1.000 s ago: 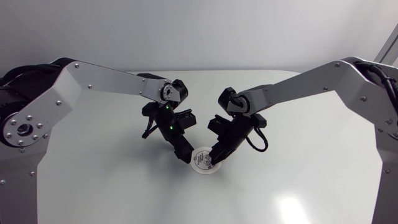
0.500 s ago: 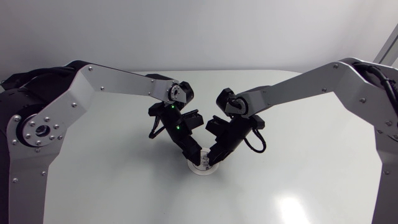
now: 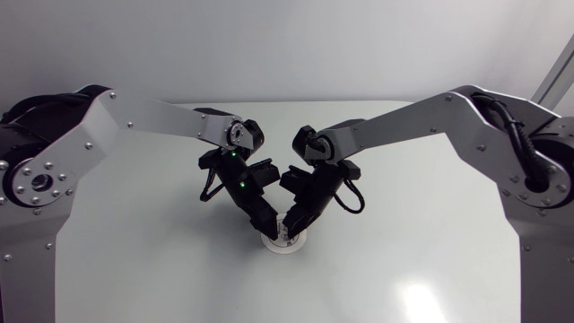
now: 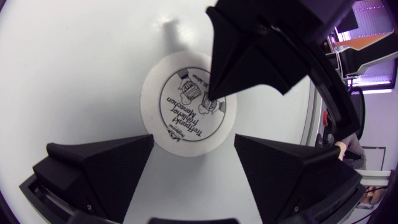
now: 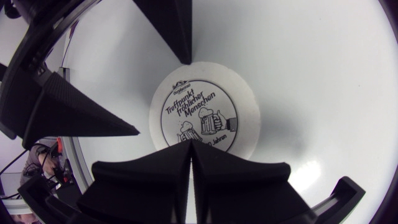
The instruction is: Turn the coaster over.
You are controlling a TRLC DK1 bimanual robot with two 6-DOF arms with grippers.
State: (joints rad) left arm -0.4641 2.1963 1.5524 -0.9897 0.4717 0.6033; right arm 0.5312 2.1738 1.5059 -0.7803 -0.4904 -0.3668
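Left wrist view: the coaster (image 4: pixel 177 115) lies flat, print up, on the counter (image 4: pixel 74 62) between the wide-spread fingers of the empty left claw (image 4: pixel 194 140), while the right claw (image 4: pixel 209 93), pinched together on nothing, sets its tip on the print, probably to tip an edge up.

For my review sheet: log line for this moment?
coaster: print side up | right pincer: shut, tip on coaster | left pincer: open, at coaster
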